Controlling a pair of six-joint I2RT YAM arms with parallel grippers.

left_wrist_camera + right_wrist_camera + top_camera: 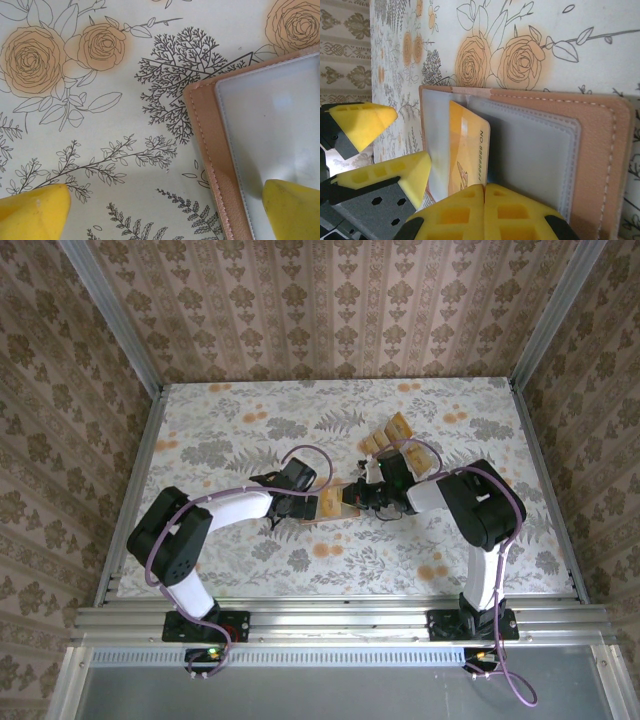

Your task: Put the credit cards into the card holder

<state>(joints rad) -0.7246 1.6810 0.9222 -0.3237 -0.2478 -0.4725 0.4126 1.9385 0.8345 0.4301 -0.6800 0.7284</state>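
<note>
Overhead, both arms reach inward and meet at the card holder (331, 506), which lies open near the middle of the flowered table (200, 420). The left gripper (303, 504) comes at it from the left and the right gripper (354, 496) from the right. Spare credit cards (388, 438) stand fanned just behind the right arm, apart from the holder.

From the left wrist, the yellow fingertips (32, 212) are spread wide and grasp nothing. One is over bare table, the other over the holder's pale inner face. It is probably placed there to pin the holder flat so it cannot slide while a card goes in. The holder shows a salmon-pink stitched border around a greyish window.

From the right wrist, that gripper's pads (455, 215) are pressed together on the near edge of one golden-orange credit card (468, 150) with digits printed along its side. The card lies over the holder's inner pocket, apparently being fed in, though I cannot tell how deep it sits. The left gripper's spread fingers wait beside the holder's far edge.
</note>
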